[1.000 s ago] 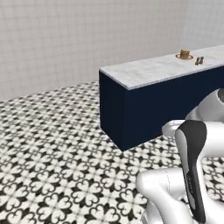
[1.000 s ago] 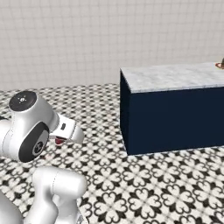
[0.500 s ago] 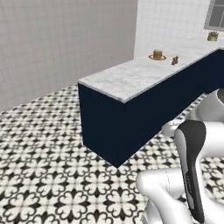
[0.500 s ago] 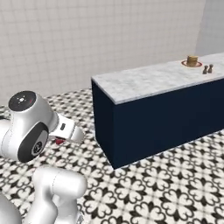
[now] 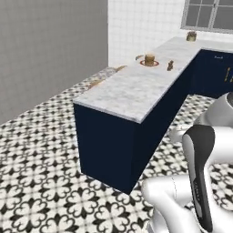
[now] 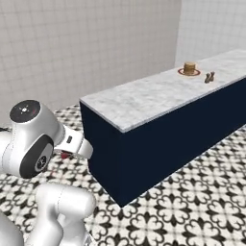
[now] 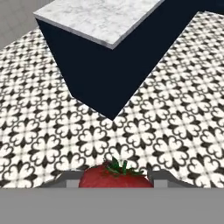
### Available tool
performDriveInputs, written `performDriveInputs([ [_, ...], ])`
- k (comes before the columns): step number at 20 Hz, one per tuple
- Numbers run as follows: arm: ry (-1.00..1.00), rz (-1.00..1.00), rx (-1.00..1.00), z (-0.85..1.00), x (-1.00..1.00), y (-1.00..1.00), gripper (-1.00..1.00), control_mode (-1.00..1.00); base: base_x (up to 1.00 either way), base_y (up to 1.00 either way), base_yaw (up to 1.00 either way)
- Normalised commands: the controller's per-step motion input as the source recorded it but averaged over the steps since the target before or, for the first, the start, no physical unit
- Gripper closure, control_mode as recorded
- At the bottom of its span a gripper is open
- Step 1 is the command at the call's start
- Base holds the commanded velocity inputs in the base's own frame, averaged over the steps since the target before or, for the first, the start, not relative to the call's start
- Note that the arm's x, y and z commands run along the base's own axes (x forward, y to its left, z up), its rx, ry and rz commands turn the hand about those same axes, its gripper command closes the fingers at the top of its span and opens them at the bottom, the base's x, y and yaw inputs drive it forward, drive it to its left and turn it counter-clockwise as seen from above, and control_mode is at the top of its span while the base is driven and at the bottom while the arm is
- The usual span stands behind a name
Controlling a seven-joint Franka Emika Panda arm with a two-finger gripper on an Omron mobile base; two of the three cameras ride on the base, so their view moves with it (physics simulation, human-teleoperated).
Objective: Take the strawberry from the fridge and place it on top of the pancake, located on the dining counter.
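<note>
In the hand view my gripper [image 7: 113, 180] is shut on the strawberry [image 7: 116, 177], a bright red fruit with a green leafy top held between the two fingertips. It hangs above the patterned floor, short of the near corner of the dining counter [image 7: 100, 17]. From the right base view the gripper [image 6: 64, 154] sits low, left of that counter [image 6: 144, 98], with a bit of red showing at it. The pancake [image 5: 149, 59] [image 6: 190, 68] stands on its red-rimmed plate far along the marble top [image 5: 132, 88]. The fridge is out of view.
Two small brown shakers [image 5: 170, 65] [image 6: 209, 77] stand just to the right of the pancake. Navy cabinets with gold handles [image 5: 218, 68] run under a window at the back, with a small pot [image 5: 191, 35] on top. Black-and-white tiled floor [image 5: 41, 182] lies open around the counter's near end.
The whole picture has shifted in both base views, so the camera has moved: the counter's end is now nearer and its length runs away from me. The strawberry stays in the gripper.
</note>
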Motion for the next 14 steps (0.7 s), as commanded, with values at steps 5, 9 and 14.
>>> performDriveInputs([
  [5, 0.0, 0.0, 0.0, 0.0, 0.0, 0.0, 1.0, 1.0, 0.45, 1.0, -0.25],
  [9, 0.0, 0.0, 0.0, 0.0, 0.0, 0.0, 1.0, 1.0, 0.33, 1.0, -0.25],
  [14, 0.0, 0.0, 0.0, 0.0, 0.0, 0.0, 1.0, 1.0, 0.27, 1.0, -0.28],
])
